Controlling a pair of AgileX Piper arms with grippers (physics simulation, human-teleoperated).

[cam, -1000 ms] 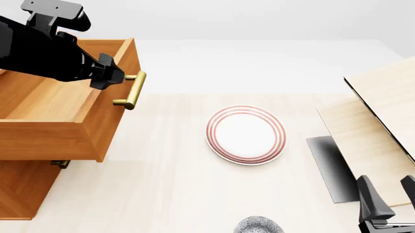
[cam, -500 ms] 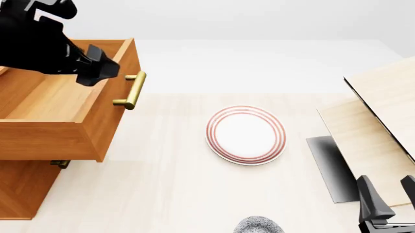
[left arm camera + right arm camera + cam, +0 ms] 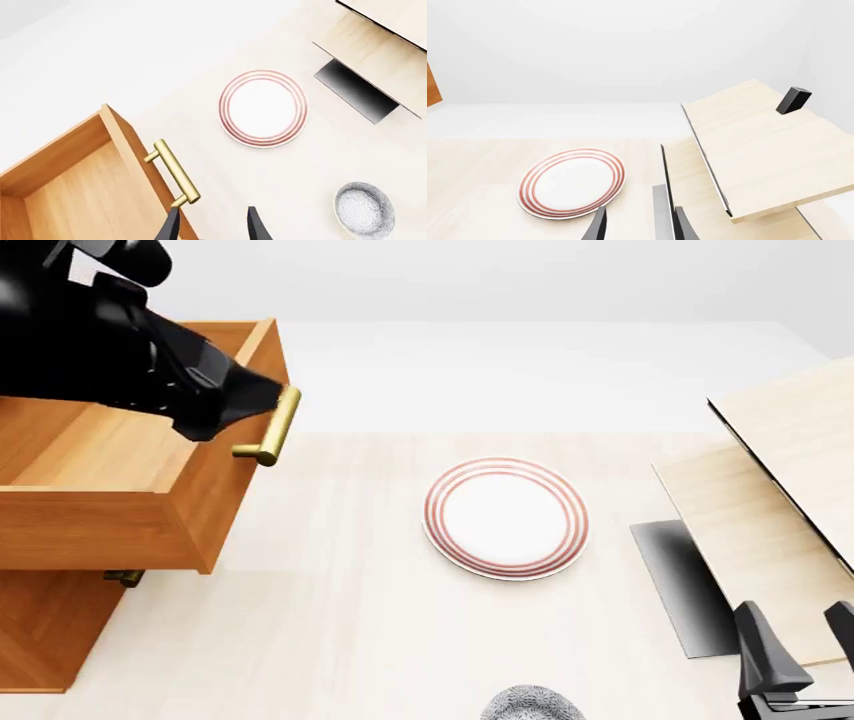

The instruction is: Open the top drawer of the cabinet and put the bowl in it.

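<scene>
Drawer (image 3: 107, 470) stood open upper left. Left jaws (image 3: 212, 225) released, right jaws (image 3: 639, 225) parted, both empty; bowl (image 3: 534, 705) bottom centre needed a rim grasp.

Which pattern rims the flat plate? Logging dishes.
Concentric red rings on the flat round white plate, clearest in the front view.

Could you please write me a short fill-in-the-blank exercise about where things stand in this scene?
1. The orange-brown top drawer stands pulled ____.
2. The speckled bowl rests on the ____, not in the drawer.
3. The flat white plate carries ____ rings.
4. The left tool holds ____.

Missing words: open; table; red; nothing
</scene>
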